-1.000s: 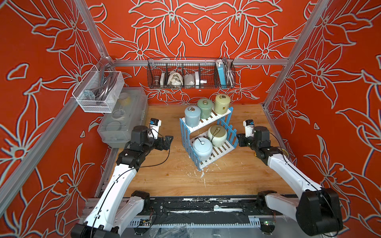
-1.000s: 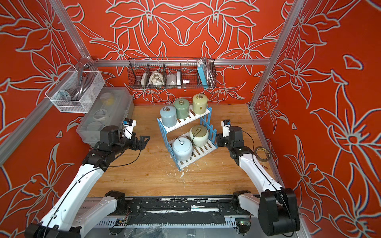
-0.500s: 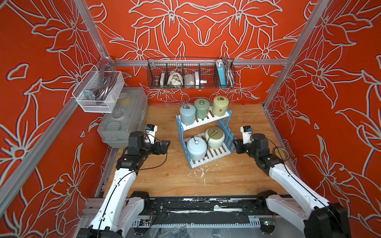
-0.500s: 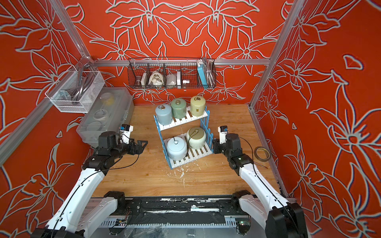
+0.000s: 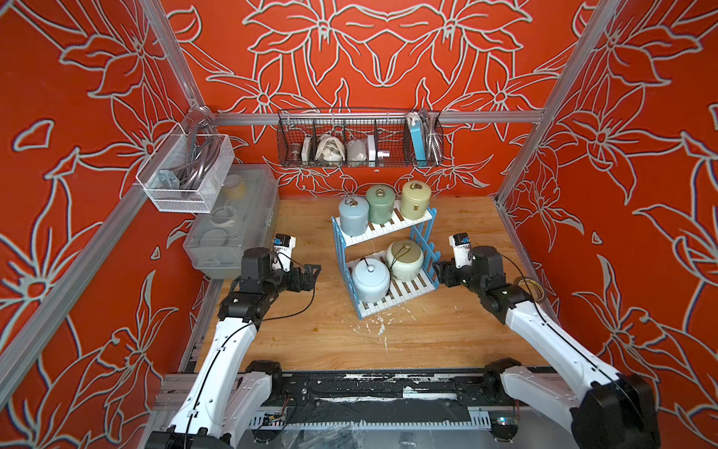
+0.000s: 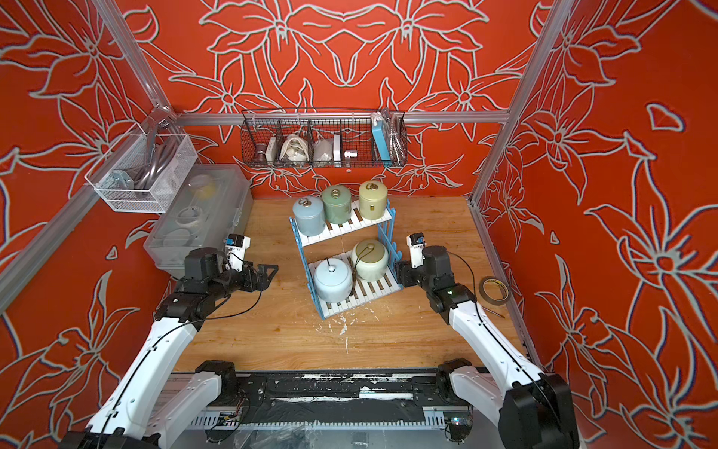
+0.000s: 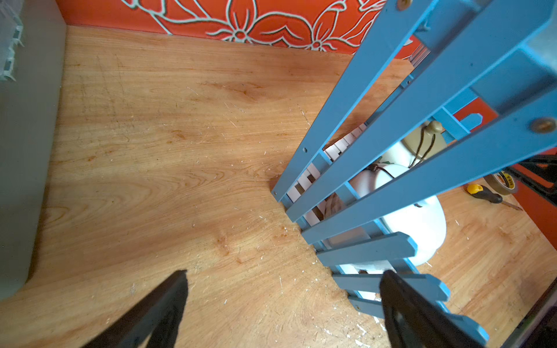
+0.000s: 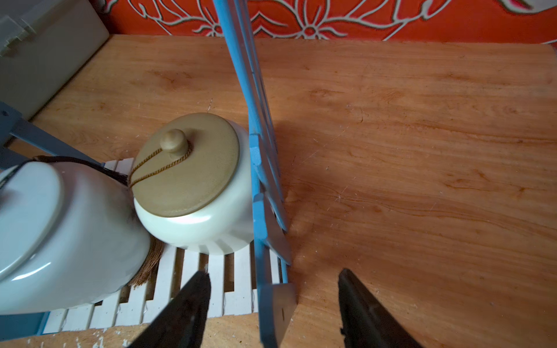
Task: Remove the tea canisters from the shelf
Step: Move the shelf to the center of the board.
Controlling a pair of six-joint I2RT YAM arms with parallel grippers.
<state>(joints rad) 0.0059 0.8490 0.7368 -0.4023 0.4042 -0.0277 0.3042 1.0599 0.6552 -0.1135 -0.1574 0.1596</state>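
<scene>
The shelf (image 5: 425, 245), blue picket sides and white slats, stands mid-table. On its upper tier stand the small tea canisters: blue-grey (image 5: 353, 215), sage green (image 5: 380, 204), cream (image 5: 415, 199). A squat pale blue one (image 5: 370, 280) and a squat cream one (image 5: 404, 259) share the lower tier. My right gripper (image 5: 437, 272) is open at the shelf's right side; the right wrist view shows its fingers (image 8: 193, 301) astride a blue picket (image 8: 272, 313), not touching it. My left gripper (image 5: 314, 274) hangs open and empty just left of the shelf (image 7: 376, 168).
A black wire basket (image 5: 359, 138) hangs on the back wall and a clear mesh basket (image 5: 186, 171) on the left wall, above a translucent lidded box (image 5: 233, 221). A tape roll (image 6: 493, 289) and a screwdriver (image 7: 485, 194) lie at the right wall. White flecks (image 5: 379, 328) dot the wood.
The shelf slid and turned slightly leftward with my right gripper on its side picket; that gripper has now opened and let the picket go. The left arm barely moved.
</scene>
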